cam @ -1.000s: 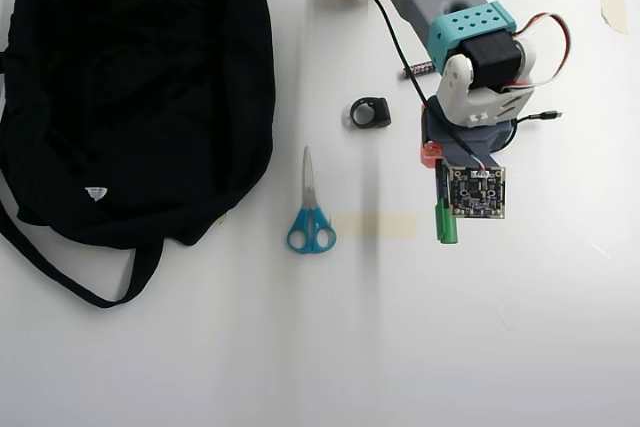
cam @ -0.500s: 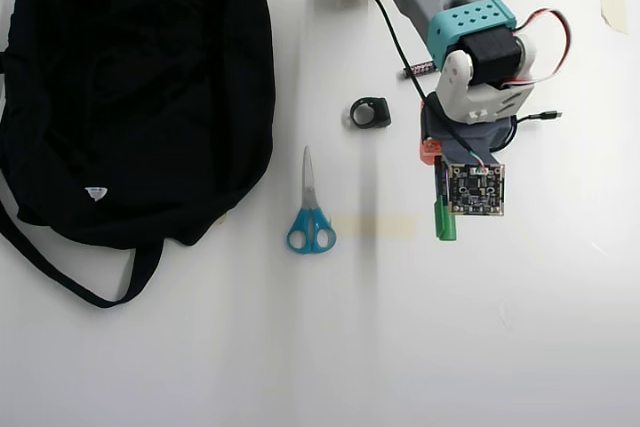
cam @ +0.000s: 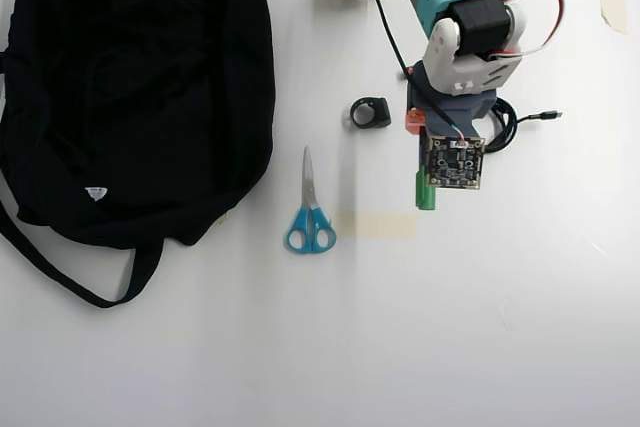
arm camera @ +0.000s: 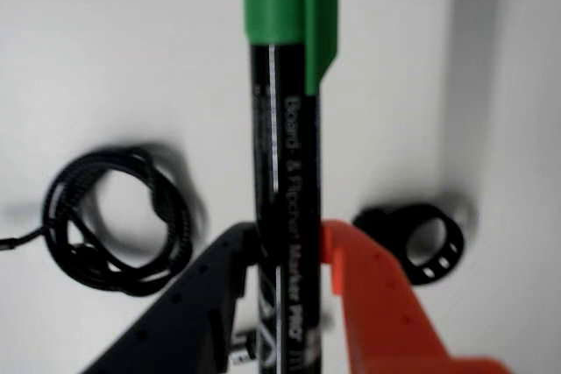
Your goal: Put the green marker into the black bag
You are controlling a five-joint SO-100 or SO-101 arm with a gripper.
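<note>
Gripper pinching the green marker by its black barrel between black and orange fingers, green cap pointing away from the wrist. Held near the coiled cable and a small black ring, right of the scissors. Well apart from the black bag at far left in the overhead view.

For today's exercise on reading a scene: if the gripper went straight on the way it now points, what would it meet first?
In the overhead view the gripper points nearly straight down at the table, holding the marker. Past its green cap lies only bare table; the tape strip sits just to one side. It would meet the table first, though height is unclear.
</note>
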